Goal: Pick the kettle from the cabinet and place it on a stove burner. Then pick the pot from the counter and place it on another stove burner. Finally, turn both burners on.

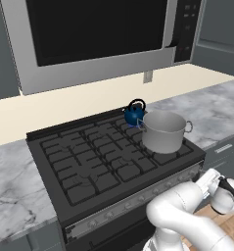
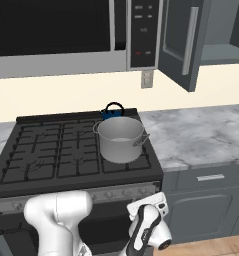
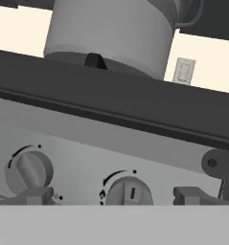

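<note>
Knobs come first from where the hand looks: the middle knob (image 3: 130,193) sits low in the hand view at about six o'clock, its pointer mark upright, framed between the two dark fingertips (image 3: 192,195) of the gripper (image 3: 117,196), whose jaws stand wide apart with nothing between them; a second knob (image 3: 28,171) lies out at about eight o'clock, beyond the left fingertip, its ridge tilted a little off vertical; so the middle knob looks to be the nearer target, straight ahead of the pincer and not yet touched, and I'd judge the coming move a short push forward onto it, then a close and a twist; both sit on the silver knob strip (image 3: 87,148) under the black front edge of the stove; outward and up from there, the pot (image 1: 163,130) stands on the front right burner, directly above the strip at twelve o'clock in the hand view; the kettle (image 1: 134,113) stands on the rear right burner just behind the pot, at about eleven o'clock from it in the left base view, close beside it; the cabinet (image 2: 183,42) door hangs open up at one o'clock over the counter (image 2: 201,132); both vessels seem placed, leaving the burners to light.
</note>
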